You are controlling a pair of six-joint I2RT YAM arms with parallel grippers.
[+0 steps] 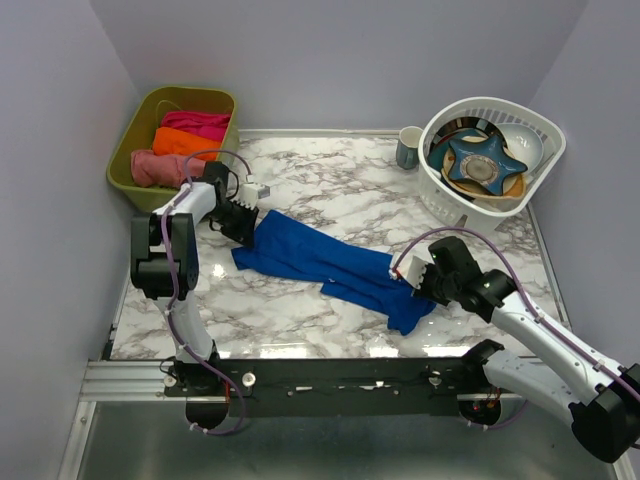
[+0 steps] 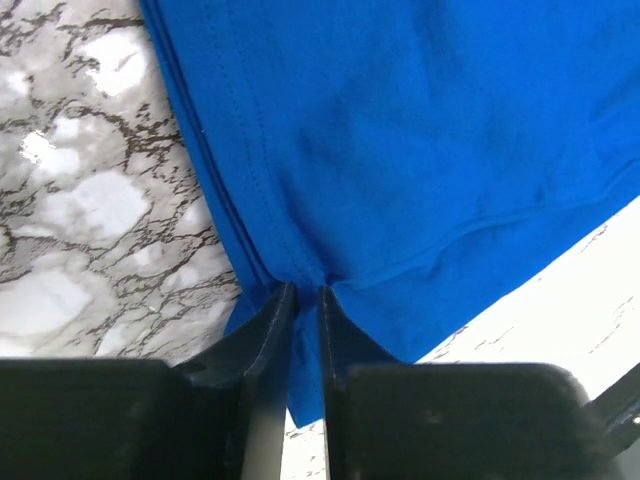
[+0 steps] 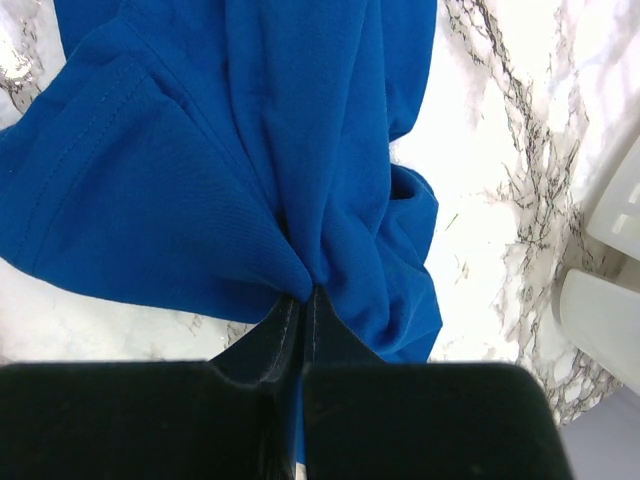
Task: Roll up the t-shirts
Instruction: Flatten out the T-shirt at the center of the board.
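Across the marble table (image 1: 300, 175), the blue t-shirt (image 1: 320, 262) lies bunched in a diagonal strip, the left gripper (image 1: 246, 232) pinched on its far-left hem and the right gripper (image 1: 417, 287) clamped on its near-right folds, so uneven pulling could slip cloth from either pinch.

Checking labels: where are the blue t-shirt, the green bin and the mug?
t-shirt (image 1: 310, 255), top view, middle of the cloth.
bin (image 1: 133, 135), top view, its left wall.
mug (image 1: 409, 148), top view, its side.
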